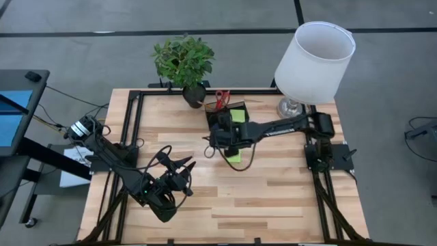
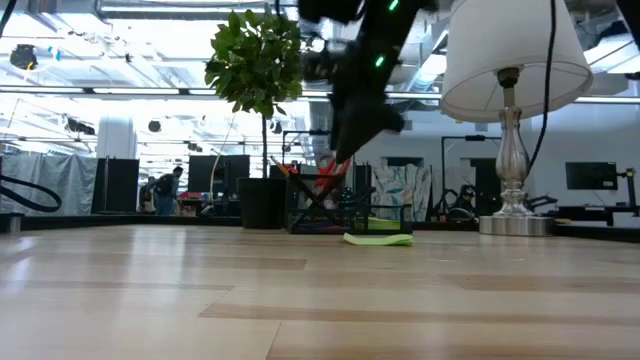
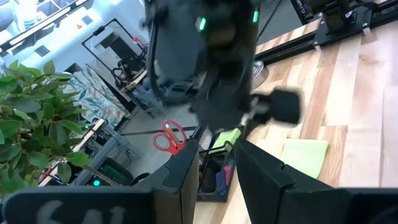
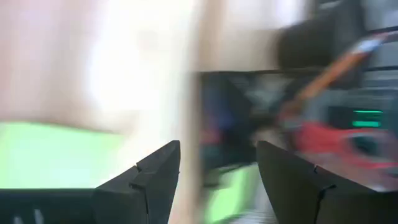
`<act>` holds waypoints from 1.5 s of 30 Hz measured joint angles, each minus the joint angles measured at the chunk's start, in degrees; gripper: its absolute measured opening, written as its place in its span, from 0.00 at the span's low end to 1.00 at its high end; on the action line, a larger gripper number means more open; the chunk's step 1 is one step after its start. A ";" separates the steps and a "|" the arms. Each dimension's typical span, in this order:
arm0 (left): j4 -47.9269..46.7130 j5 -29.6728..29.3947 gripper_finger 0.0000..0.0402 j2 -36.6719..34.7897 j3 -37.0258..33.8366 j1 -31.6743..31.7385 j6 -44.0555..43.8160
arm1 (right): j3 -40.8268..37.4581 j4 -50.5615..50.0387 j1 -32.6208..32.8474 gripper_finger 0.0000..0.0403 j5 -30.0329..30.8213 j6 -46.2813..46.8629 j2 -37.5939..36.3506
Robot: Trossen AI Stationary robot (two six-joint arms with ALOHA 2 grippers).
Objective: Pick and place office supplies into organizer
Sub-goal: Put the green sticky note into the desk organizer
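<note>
The left tool (image 1: 186, 179) is held high over the near left part of the counter (image 1: 273, 205), its arm folded back toward the left frame rail. In its own wrist view the two dark fingers (image 3: 186, 168) stand a modest gap apart with nothing between them. It is well apart from the supplies.

Farther in, a lime-green sticky-note pad (image 1: 234, 156) lies flat on the bare wood, just in front of the organizer (image 1: 229, 116); the low view shows it as a thin green slab (image 2: 378, 239) touching the counter. The right arm reaches in from the right rail, stretched almost level across the counter toward the middle, and partly covers this pad from above. The right tool (image 1: 217, 142) hangs above the counter just beside the pad and at the organizer's near edge. Its fingers (image 4: 155, 180) stand well apart and empty, with green blur on one side and the organizer's dark wall ahead.

The organizer sits near the far edge, a dark compartmented box. A second lime-green pad (image 1: 237, 114) rests in it, and the red-handled scissors (image 1: 221, 98) stand upright in its far section, handles up. An orange pencil (image 4: 336, 65) slants out of it in the right wrist view.

Beyond, a potted plant (image 1: 183, 61) stands at the organizer's left and a lamp (image 1: 314, 63) with a white shade at the far right corner.
</note>
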 joint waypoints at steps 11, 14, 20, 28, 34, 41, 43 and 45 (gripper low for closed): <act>-0.05 1.57 0.24 0.00 0.00 -0.02 1.25 | -7.79 -12.58 2.72 0.51 -31.25 14.33 -5.12; -0.09 4.56 0.24 0.00 0.00 -0.02 1.58 | -13.45 -9.93 4.09 0.49 -27.84 15.15 -6.29; -0.05 5.89 0.24 0.00 0.00 -0.04 2.08 | -21.85 3.70 5.57 0.44 -21.53 15.78 -7.01; 0.97 5.92 0.24 0.00 0.00 -0.04 1.84 | -24.44 9.54 5.57 0.39 -21.12 16.06 -6.98; 1.39 6.01 0.24 0.00 0.00 -0.04 1.65 | -24.44 9.77 5.82 0.39 -21.54 15.64 -6.98; 1.66 6.33 0.24 0.00 0.00 -0.04 1.42 | -24.44 11.52 6.46 0.40 -21.55 15.15 -6.65; 1.69 6.33 0.24 0.00 0.00 -0.04 1.43 | -24.34 13.14 6.42 0.40 -21.83 14.51 -5.29; 1.83 6.33 0.24 0.00 0.00 -0.04 1.44 | -24.51 12.59 6.35 0.40 -21.90 13.82 -4.23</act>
